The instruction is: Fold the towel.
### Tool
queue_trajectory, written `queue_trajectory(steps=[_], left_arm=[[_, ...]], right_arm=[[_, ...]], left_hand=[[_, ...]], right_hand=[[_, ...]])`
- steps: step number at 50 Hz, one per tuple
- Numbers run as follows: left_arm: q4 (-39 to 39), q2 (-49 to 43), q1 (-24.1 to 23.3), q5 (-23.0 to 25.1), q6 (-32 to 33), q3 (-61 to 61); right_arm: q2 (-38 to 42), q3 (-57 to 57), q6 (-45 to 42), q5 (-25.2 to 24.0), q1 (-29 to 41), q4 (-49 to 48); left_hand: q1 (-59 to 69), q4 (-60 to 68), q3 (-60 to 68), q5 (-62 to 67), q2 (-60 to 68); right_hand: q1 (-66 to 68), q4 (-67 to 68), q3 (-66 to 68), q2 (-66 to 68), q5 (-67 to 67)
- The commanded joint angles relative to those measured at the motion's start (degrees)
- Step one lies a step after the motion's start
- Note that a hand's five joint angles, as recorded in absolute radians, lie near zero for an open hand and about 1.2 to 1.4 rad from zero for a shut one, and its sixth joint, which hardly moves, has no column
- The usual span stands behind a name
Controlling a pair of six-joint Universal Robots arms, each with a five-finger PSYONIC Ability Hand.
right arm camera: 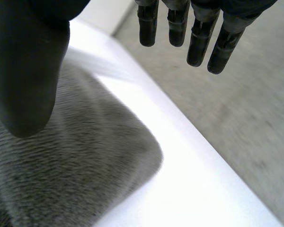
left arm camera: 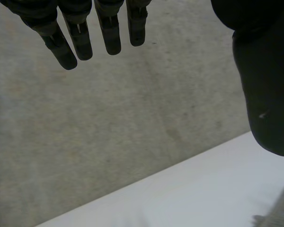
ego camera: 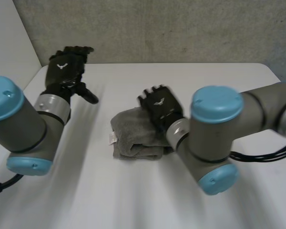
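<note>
A grey towel [ego camera: 133,135] lies folded into a thick bundle at the middle of the white table [ego camera: 133,191], a small white label on its left edge. My right hand [ego camera: 158,106] hovers over the towel's right part, fingers straight and apart from the thumb, holding nothing. In the right wrist view the towel [right arm camera: 75,175] lies under the thumb and the fingers [right arm camera: 199,38] reach past its rounded corner. My left hand [ego camera: 66,67] is raised at the table's far left, well clear of the towel, fingers [left arm camera: 80,38] straight and spread.
A grey concrete wall [ego camera: 181,28] runs behind the table's far edge. My right arm's elbow [ego camera: 214,138] stands over the table right of the towel. A corner of the towel [left arm camera: 281,213] lies beyond my left thumb.
</note>
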Motion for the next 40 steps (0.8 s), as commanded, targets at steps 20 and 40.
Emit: queue_trajectory(steps=[20, 40], left_arm=[[-8.9, -15.7, -10.1, -0.2, 1.7, 3.7], [-38.0, 6.6, -4.8, -2.7, -7.1, 20.8]], right_arm=[[14.1, -9.1, 9.6, -7.4, -6.7, 11.3], [-21.8, -0.1, 17.5, 3.4, -16.9, 10.4]], left_hand=[[-2.1, -2.3, -1.1, -10.5, -1.9], [-4.8, -5.0, -3.8, -13.2, -4.6]], right_hand=[[-3.7, -4.6, -3.9, -4.3, -3.4], [-3.7, -4.6, -3.9, -4.3, -3.4]])
